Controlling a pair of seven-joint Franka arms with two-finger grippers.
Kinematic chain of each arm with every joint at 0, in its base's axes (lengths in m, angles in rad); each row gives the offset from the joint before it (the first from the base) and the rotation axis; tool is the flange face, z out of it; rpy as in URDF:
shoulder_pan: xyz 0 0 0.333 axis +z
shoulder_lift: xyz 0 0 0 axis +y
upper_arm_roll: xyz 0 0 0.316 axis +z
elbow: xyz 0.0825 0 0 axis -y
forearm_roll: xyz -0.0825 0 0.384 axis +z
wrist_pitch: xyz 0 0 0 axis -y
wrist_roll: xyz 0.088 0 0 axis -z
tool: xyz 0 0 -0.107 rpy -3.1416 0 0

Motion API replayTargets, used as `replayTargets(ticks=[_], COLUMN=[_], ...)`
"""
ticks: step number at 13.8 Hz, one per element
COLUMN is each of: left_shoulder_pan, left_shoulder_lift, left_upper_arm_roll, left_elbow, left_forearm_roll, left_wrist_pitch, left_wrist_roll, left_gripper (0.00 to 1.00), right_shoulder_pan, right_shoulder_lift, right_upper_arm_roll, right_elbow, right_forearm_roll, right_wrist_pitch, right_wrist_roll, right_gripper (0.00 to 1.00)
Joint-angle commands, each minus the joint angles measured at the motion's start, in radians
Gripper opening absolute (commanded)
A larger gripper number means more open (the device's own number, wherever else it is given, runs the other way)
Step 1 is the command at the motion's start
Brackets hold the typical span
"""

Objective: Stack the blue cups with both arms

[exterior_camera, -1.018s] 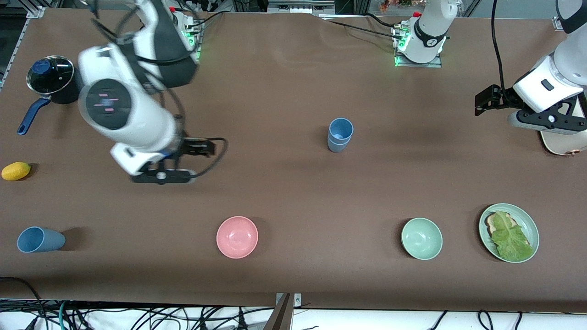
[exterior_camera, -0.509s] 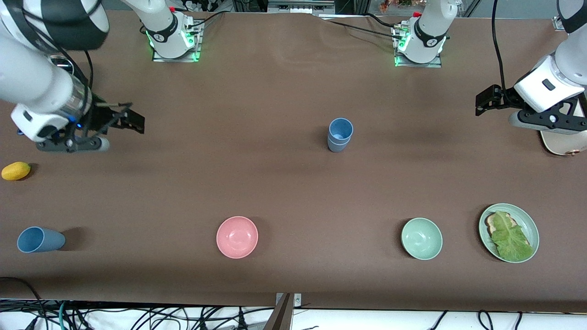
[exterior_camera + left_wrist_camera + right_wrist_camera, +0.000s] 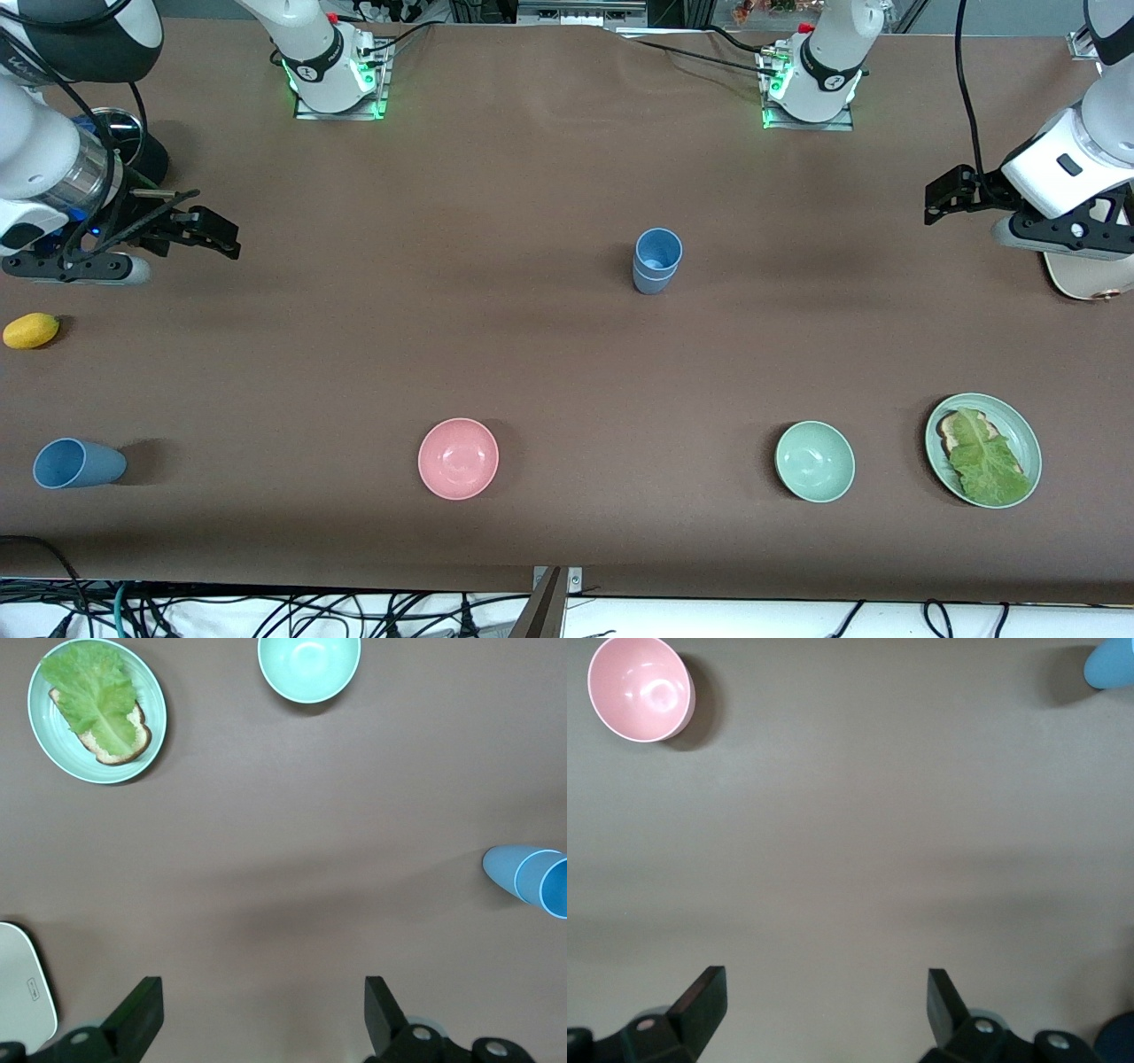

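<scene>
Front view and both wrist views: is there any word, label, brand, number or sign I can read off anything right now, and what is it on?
No text can be read in any view.
White board under the left pincer: a small dark mark, too small to read.
Arm bases: dark round marks, too small to read.
Stacked blue cups, lying blue cup, pink bowl, green bowl, plate: no markings visible.

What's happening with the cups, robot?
Both grippers open, empty, over the table ends. Two cups stacked mid-table. Third cup lying sideways. Nothing blocking.
</scene>
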Motion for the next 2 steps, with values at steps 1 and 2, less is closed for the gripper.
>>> replayTargets(ticks=[1, 2], left_shoulder_pan=[0.005, 0.005], left_shoulder_lift=[-0.001, 0.003], left_upper_arm_roll=[-0.006, -0.006], left_elbow=[0.014, 0.016], left_forearm_roll=[-0.012, -0.012], left_wrist_pitch=[-0.014, -0.014], left_wrist_roll=[0.017, 0.018], left_gripper=[1.00, 1.00], right_shoulder_pan=[-0.009, -0.008], right_shoulder_lift=[0.008, 0.008], right_upper_arm_roll=[0.019, 0.019], right_elbow=[0.022, 0.022], right_forearm_roll=[-0.016, -0.026], right_wrist_pitch=[-0.006, -0.006], right_wrist_roll=[-0.003, -0.003], right_gripper=[1.00, 1.00])
